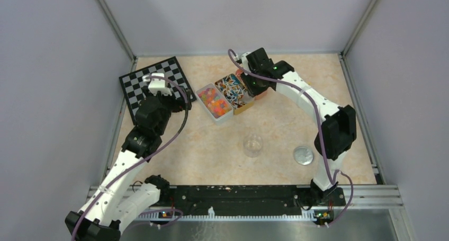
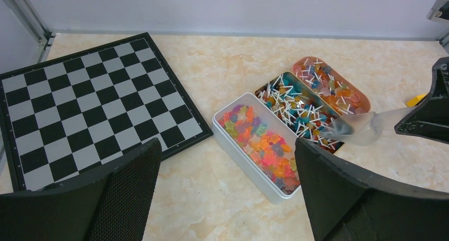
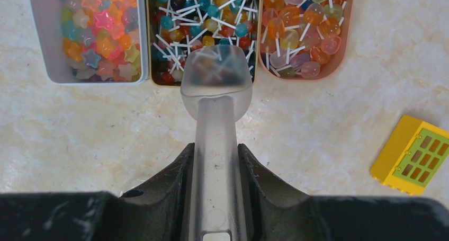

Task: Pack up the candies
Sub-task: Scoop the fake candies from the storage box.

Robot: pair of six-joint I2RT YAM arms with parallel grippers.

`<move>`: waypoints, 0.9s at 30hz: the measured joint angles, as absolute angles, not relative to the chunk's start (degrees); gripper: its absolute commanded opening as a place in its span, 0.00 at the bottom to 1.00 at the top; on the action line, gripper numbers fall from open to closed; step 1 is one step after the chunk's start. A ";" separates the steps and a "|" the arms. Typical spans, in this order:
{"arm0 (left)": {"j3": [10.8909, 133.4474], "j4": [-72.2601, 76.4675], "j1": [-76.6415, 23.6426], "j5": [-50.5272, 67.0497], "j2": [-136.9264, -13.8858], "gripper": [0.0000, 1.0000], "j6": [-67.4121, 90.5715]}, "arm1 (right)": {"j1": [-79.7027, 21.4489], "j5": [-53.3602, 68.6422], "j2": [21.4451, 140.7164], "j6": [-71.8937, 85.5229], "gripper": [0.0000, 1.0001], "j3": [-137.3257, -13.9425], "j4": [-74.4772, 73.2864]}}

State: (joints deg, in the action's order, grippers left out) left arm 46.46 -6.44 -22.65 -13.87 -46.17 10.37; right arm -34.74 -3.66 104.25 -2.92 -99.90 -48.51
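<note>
Three trays of candies stand at the back middle. A white tray (image 3: 39,50) holds star sweets (image 3: 100,32), a middle tray holds small lollipops (image 3: 204,24), and a pink tray (image 3: 347,45) holds bigger lollipops. My right gripper (image 3: 216,151) is shut on the handle of a clear scoop (image 3: 216,74), whose bowl hangs over the near end of the middle tray. I cannot tell if the bowl holds anything. My left gripper (image 2: 227,172) is open and empty, above the table just left of the white tray (image 2: 249,164), its fingers (image 2: 127,188) wide apart.
A black and white chessboard (image 1: 140,87) lies at the back left, under the left arm. A clear jar (image 1: 253,144) and its round lid (image 1: 303,154) stand apart at the front middle. A yellow block with green squares (image 3: 412,155) lies right of the pink tray.
</note>
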 measured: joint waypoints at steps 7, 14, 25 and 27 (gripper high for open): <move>46.28 -6.42 -22.65 -14.39 -45.98 0.99 10.35 | -34.89 -3.64 106.85 -2.94 0.00 -101.65 -48.90; 46.26 -6.42 -22.65 -14.44 -46.00 0.99 10.33 | -35.16 -4.10 108.38 -2.92 0.00 -101.62 -47.44; 46.26 -6.42 -22.65 -14.48 -46.00 0.99 10.31 | -35.20 -4.38 106.94 -2.37 0.00 -93.30 -39.62; 46.26 -6.42 -22.65 -14.48 -46.02 0.99 10.31 | -35.22 -4.36 106.43 -2.33 0.00 -91.94 -38.24</move>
